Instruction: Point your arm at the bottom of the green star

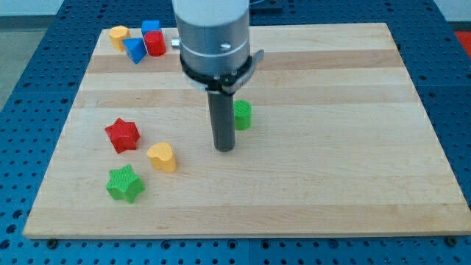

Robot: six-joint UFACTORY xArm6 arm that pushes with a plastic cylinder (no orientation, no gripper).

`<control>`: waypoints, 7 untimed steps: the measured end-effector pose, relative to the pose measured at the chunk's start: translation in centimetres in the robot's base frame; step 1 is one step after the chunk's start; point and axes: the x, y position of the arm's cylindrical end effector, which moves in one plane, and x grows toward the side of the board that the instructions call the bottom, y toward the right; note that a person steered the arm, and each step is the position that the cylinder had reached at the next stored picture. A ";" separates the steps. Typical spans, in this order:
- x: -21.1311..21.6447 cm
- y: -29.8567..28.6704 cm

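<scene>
The green star [124,183] lies near the lower left of the wooden board [331,184]. My tip [224,149] is at the board's middle, well to the right of the star and a little above it in the view. A yellow heart-shaped block [163,157] lies between the tip and the star. A red star [122,135] sits just above the green star. A green block [242,114] stands right beside the rod, at its right, partly hidden by it.
At the board's top left corner stand a yellow block [118,35], a blue block [151,28], a blue triangular block [135,50] and a red cylinder [155,43]. The arm's grey body [213,37] covers the top middle.
</scene>
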 end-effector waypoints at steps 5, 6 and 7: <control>9.9 -4.2; 10.3 -7.0; 11.2 -9.4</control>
